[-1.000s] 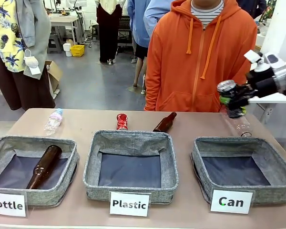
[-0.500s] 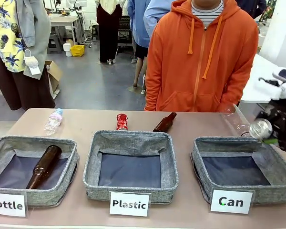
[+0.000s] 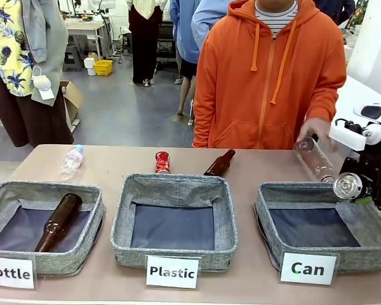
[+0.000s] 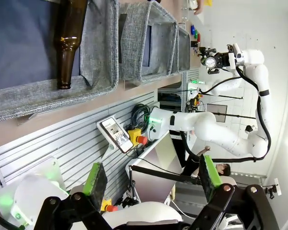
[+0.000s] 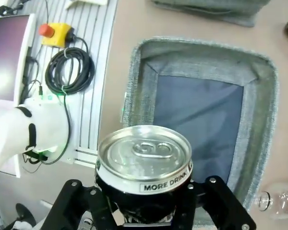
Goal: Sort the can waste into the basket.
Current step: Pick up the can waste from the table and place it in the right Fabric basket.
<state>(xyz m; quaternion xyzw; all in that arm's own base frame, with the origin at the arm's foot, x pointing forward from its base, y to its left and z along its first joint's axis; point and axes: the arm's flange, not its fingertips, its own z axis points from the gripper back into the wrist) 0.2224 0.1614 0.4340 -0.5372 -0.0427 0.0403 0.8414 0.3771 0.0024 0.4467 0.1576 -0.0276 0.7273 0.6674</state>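
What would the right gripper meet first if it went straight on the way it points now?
The dark can sits between the right gripper's fingers. Beyond it, the line seems to reach the Can basket, near its rim and dark lining; depth is unclear.

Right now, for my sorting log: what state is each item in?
dark can: held by right gripper above Can basket
red can: standing on table
Can basket: empty
Plastic basket: empty
Bottle basket: holds one brown bottle
left gripper: open
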